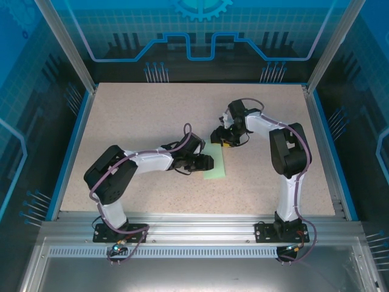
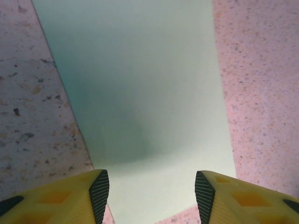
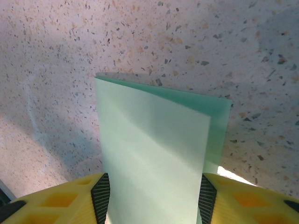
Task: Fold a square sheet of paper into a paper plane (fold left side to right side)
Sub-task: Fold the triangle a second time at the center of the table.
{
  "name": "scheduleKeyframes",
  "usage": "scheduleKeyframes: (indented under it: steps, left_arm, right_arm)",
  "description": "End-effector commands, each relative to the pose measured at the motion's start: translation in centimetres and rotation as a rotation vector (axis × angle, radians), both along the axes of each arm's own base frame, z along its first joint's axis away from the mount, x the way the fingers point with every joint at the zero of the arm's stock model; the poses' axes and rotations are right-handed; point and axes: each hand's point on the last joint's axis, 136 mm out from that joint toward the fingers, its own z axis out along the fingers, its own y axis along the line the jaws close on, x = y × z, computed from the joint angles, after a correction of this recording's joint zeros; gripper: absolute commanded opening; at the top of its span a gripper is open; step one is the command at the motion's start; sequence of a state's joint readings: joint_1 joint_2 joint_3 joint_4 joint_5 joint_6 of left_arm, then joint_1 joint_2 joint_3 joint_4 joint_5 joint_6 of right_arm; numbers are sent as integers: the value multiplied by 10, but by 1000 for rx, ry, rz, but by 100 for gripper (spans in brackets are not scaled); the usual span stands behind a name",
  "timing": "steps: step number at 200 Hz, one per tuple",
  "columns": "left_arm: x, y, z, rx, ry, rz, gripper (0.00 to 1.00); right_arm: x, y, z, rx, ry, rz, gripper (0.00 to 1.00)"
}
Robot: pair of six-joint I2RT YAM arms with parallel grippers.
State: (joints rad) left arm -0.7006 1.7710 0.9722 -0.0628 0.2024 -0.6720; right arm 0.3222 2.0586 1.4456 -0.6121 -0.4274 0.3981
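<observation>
L gripper point(image 2: 152, 196): jaws spread wide, nothing clamped. The mint-green paper sheet point(image 2: 145, 84) lies flat on the speckled table point(image 2: 261, 93), starting between the two yellow fingers and running straight ahead of them past the top of the left wrist view. The sheet is wider than the gap at the tips. Its L edge passes behind the L black pad point(image 2: 99, 193), and a sliver of table shows near the R pad. Can't tell if the tips touch the paper or sit just above it. R gripper point(image 3: 153, 196): jaws also wide apart, no pinch. Here the paper sheet point(image 3: 154, 149) is folded double and fills the gap pad to pad, extending fwd of the tips. The top layer sits skewed on the bottom one, so a darker green strip of the lower layer shows along the far end and the R side. The far-L corner is lifted slightly, w/ a shadow under it. The sheet's edges meet the pads point(image 3: 101, 196) in view, but can't tell whether they touch. From the top cam, the L gripper point(image 1: 208, 163) comes in at the long L side of the narrow sheet point(image 1: 217, 165), around mid-length. The R gripper point(image 1: 220, 141) sits at its far short end. The two grippers are near each other, w/ the sheet between them on the table point(image 1: 140, 115).
</observation>
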Motion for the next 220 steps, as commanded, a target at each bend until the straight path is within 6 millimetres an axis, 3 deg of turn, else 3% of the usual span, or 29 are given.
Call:
scheduleKeyframes:
  steps: [1, 30, 103, 220]
  left_arm:
    - [-3, 2, 23, -3, -61, -30, 58]
    - [-2, 13, 37, 27, -109, -17, 61]
    - [-4, 33, 45, 94, -159, 11, 65]
    - [-4, 39, 54, 104, -208, 6, 66]
  right_arm:
    - [-4, 7, -4, 18, 19, 27, 52]
    - [-6, 9, -1, 35, 30, 23, 51]
    - [-16, 10, 25, 60, 13, 28, 51]
    - [-36, 14, 24, 39, 38, 38, 47]
